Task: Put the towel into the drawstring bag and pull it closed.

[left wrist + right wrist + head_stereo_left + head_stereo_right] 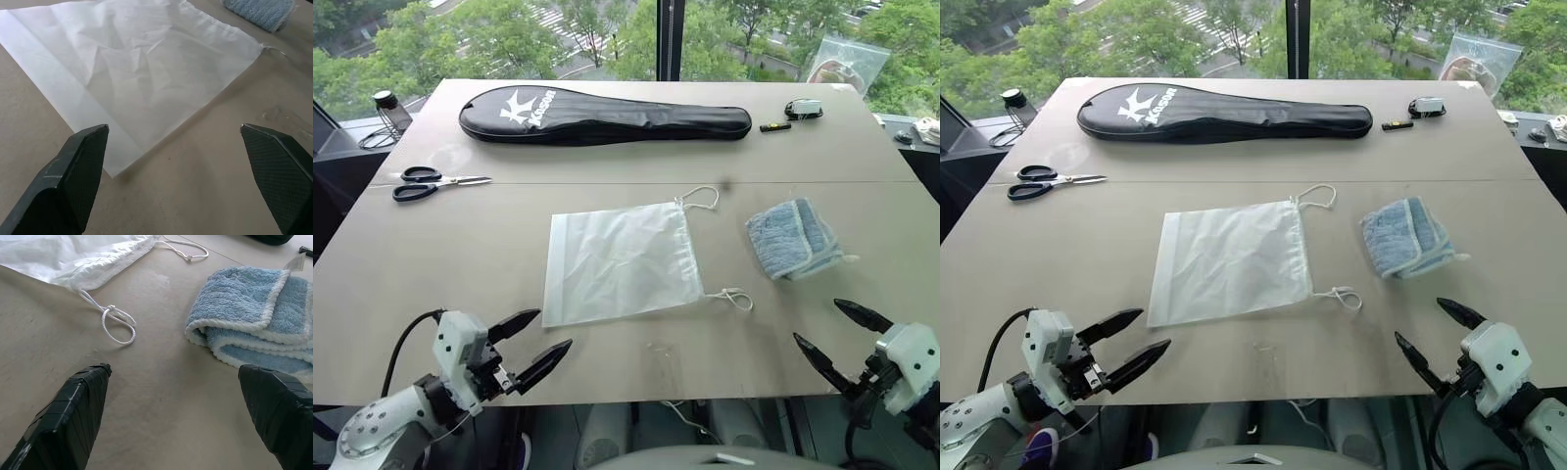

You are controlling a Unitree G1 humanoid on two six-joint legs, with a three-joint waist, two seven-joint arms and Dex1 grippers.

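The milky-white drawstring bag (617, 261) lies flat in the middle of the table, its gathered mouth facing right with one looped cord (702, 199) at the far corner and another (734, 297) at the near corner. The folded light-blue towel (795, 238) rests on the table to the bag's right, apart from it. My left gripper (536, 343) hovers open over the table's near edge, just short of the bag's near left corner. My right gripper (837, 333) is open at the near right edge, in front of the towel (254, 318). Neither holds anything.
A long black racket case (604, 117) lies across the far side of the table. Black-handled scissors (429, 182) sit at the far left. A small black device (803, 110) and a clear zip bag (847, 64) are at the far right.
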